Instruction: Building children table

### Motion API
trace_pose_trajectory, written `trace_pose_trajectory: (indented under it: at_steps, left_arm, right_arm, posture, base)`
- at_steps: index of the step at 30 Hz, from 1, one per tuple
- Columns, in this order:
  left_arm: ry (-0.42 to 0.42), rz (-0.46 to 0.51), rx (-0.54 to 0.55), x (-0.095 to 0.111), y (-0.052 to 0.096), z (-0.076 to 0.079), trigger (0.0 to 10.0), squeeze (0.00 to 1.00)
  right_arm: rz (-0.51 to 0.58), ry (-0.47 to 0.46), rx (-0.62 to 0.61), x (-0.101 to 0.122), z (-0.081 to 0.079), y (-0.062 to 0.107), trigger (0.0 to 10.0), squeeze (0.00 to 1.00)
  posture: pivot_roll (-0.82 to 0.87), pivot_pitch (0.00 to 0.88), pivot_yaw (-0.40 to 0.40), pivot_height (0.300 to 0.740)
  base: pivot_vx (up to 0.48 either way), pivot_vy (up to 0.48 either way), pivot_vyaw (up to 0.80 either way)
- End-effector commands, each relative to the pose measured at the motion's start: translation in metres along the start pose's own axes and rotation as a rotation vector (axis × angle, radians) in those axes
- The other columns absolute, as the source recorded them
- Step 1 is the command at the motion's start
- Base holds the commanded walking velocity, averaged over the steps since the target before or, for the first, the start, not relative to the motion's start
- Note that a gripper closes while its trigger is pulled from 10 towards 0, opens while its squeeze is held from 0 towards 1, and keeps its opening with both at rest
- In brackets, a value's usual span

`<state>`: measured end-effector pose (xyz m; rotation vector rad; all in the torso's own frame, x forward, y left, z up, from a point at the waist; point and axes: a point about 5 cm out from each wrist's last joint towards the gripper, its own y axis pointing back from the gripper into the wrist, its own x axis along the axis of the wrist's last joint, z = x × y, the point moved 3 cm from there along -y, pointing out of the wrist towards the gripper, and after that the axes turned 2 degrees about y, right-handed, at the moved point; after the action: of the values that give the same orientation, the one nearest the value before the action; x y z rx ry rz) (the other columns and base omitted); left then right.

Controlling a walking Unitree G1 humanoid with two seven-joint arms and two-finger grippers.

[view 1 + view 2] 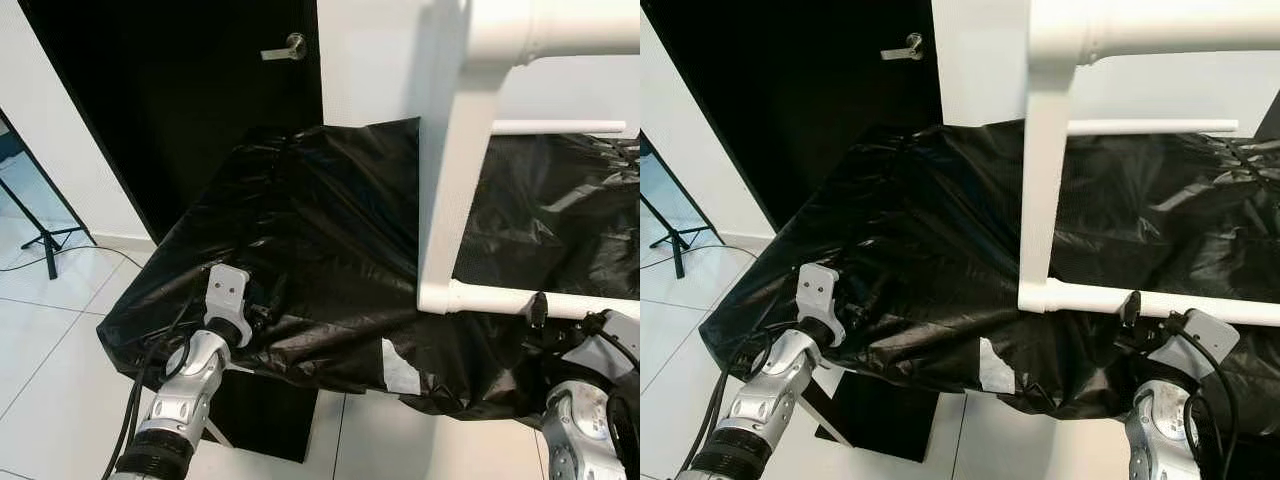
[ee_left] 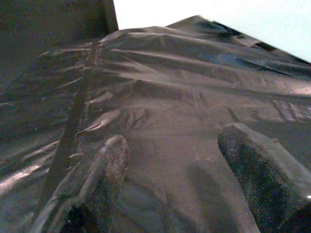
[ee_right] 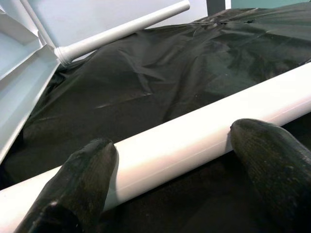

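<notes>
white table frame | lower bar behind right fingers | on black sheet

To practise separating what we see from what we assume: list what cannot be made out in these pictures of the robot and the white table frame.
- White frame: its top and right end are cut off by the picture edges in the eye views.
- Surface under the black plastic sheet: the sheet hides it.
- Right gripper: fingers in front of the white bar; contact unclear.
- Left gripper: open over the sheet.
</notes>
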<state>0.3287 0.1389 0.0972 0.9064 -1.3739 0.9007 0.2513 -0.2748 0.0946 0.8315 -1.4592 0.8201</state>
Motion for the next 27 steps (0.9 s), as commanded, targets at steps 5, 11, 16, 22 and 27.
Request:
trace_pose_trajectory:
  at_steps: [5, 11, 16, 22, 27]
  left_arm:
    - [-0.011, -0.001, -0.047, -0.001, 0.003, 0.0, 10.0, 0.0]
    - [-0.01, 0.0, -0.052, -0.001, 0.002, 0.003, 10.0, 0.0]
    - [-0.006, 0.002, -0.053, -0.001, 0.001, 0.004, 10.0, 0.0]
    - [-0.006, 0.006, -0.052, 0.0, 0.001, 0.005, 10.0, 0.0]
    - [-0.002, 0.009, -0.048, 0.0, 0.001, 0.004, 10.0, 0.0]
  right_arm:
    - [-0.079, 0.041, -0.005, -0.014, 0.005, 0.002, 10.0, 0.0]
    - [0.051, 0.053, 0.036, 0.013, -0.001, -0.003, 10.0, 0.0]
    - [0.132, 0.036, 0.06, 0.033, -0.007, -0.006, 10.0, 0.0]
    - [0.157, 0.049, 0.085, 0.04, -0.013, -0.009, 10.0, 0.0]
    - [0.185, 0.068, 0.095, 0.046, -0.015, -0.009, 10.0, 0.0]
  posture:
    - [-0.07, 0.0, 0.074, 0.74]
    - [-0.08, 0.0, 0.073, 0.74]
    - [-0.08, 0.0, 0.072, 0.74]
    - [-0.08, 0.0, 0.067, 0.74]
    - [-0.08, 0.0, 0.065, 0.74]
  base:
    - [0.0, 0.0, 0.0]
    - [0.0, 0.0, 0.0]
    - [0.0, 0.0, 0.0]
    - [0.0, 0.0, 0.0]
    - [0.0, 0.0, 0.0]
